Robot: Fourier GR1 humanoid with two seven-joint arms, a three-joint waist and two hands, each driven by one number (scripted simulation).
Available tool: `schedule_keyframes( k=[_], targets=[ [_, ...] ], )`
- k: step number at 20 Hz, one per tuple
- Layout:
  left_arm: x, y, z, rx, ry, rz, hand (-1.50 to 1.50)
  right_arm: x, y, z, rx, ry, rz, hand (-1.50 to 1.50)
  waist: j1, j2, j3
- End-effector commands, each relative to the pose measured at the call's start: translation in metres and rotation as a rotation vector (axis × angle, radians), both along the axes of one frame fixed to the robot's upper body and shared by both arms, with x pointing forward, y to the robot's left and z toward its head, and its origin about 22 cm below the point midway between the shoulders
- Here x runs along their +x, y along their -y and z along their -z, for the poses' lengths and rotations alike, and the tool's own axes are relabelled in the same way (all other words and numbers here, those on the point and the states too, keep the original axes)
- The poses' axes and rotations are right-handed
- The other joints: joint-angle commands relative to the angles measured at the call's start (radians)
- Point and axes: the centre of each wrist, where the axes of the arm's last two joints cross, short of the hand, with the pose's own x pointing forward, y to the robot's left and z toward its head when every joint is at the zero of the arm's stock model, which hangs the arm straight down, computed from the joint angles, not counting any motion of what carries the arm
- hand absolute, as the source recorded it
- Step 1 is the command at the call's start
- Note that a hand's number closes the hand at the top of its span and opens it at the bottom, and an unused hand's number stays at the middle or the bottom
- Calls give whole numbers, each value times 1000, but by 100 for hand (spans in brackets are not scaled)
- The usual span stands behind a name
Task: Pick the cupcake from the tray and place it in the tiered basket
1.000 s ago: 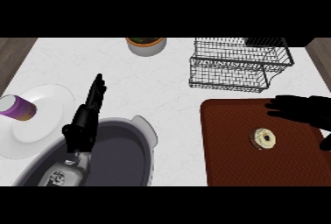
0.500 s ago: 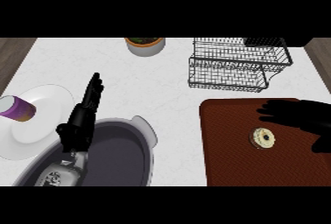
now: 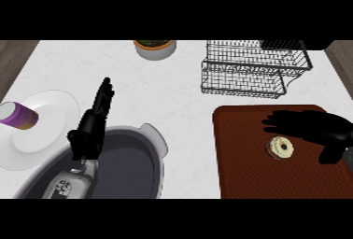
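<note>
Head view, my right hand [image 3: 312,128] spread wide just over the cupcake [image 3: 280,146] on the brown tray [image 3: 241,158], my left hand [image 3: 93,126] open, fingers straight, resting left.

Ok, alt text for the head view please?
The right hand hovers open over the cupcake on the brown tray, below the wire tiered basket. The left hand rests open above a grey pot.

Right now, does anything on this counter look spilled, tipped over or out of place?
Nothing stands out. The small pale cupcake sits upright on the dark red tray, the black wire tiered basket stands level, and the purple cup rests on the white round plate. No spills show.
</note>
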Motion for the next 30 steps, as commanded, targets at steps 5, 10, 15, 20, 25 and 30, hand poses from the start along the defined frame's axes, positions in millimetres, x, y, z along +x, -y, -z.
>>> schedule_keyframes(
  k=[5,10,15,20,25,30],
  targets=[
    [5,-11,-13,-6,18,0,0,10,11,5,5,-58,-7,-150,1,0,0],
    [4,-9,-6,17,4,4,0,3,-7,13,17,-87,-15,-150,-1,0,0],
    [-5,-16,19,2,-18,-10,0,-11,-4,42,43,-102,-8,-150,-3,0,0],
    [5,5,2,-2,14,-11,0,-12,-19,65,85,-117,12,-150,-3,0,0],
    [-2,-14,8,17,-6,-7,0,-10,4,54,137,-49,31,150,-3,-1,0],
    [-13,-14,5,7,-1,6,0,-4,-25,62,199,117,-53,150,2,-1,1]
  ],
)
